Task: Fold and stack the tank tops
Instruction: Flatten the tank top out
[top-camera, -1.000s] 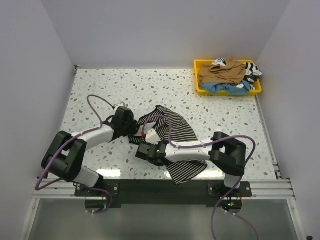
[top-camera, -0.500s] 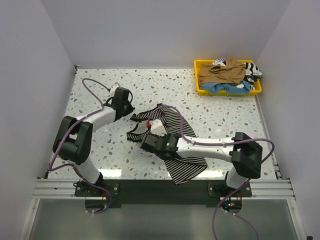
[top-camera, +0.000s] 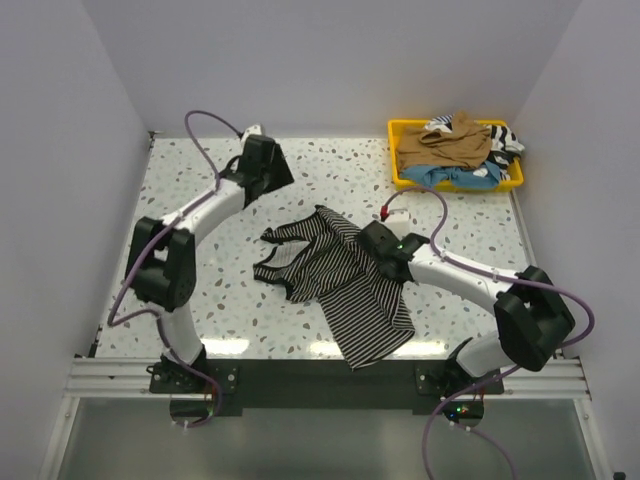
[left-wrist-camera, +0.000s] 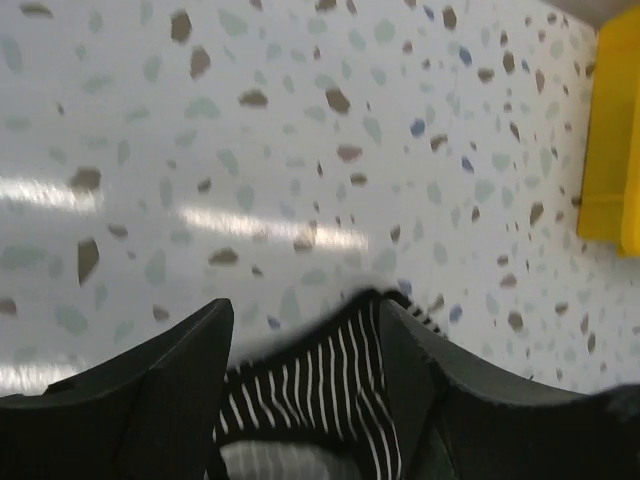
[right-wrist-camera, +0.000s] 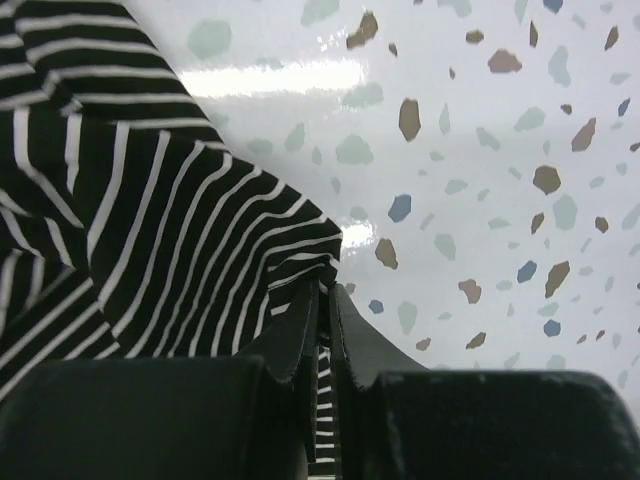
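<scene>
The right gripper (right-wrist-camera: 325, 292) clamps an edge of the black-and-white striped cloth tank top (top-camera: 340, 285) lying on the speckled table (top-camera: 200, 200); the left gripper (left-wrist-camera: 300, 312) hangs spread apart, empty.

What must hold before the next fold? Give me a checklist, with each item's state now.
1. Right gripper shut on the striped tank top edge: ok.
2. Left gripper open: ok.
3. Left gripper off that top: ok, apart in the top view.
4. That top lying flat: not ok, bunched on its left.
5. Other tank tops in the yellow tray: ok.
</scene>
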